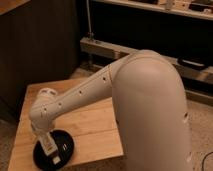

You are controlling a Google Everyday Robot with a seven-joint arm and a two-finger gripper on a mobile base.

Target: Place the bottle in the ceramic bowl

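The ceramic bowl is a round, glossy black dish at the front left corner of the wooden table. My gripper hangs from the white arm straight over the bowl's left half. Below it the slim white bottle slants down inside the bowl. Its small cap points at the bowl's front rim. The gripper covers the bottle's upper end, so I cannot say whether it holds the bottle.
The robot's large white body fills the right side of the view. A dark wall panel stands behind the table, and a metal shelf frame runs across the back. The table's front edge lies just under the bowl.
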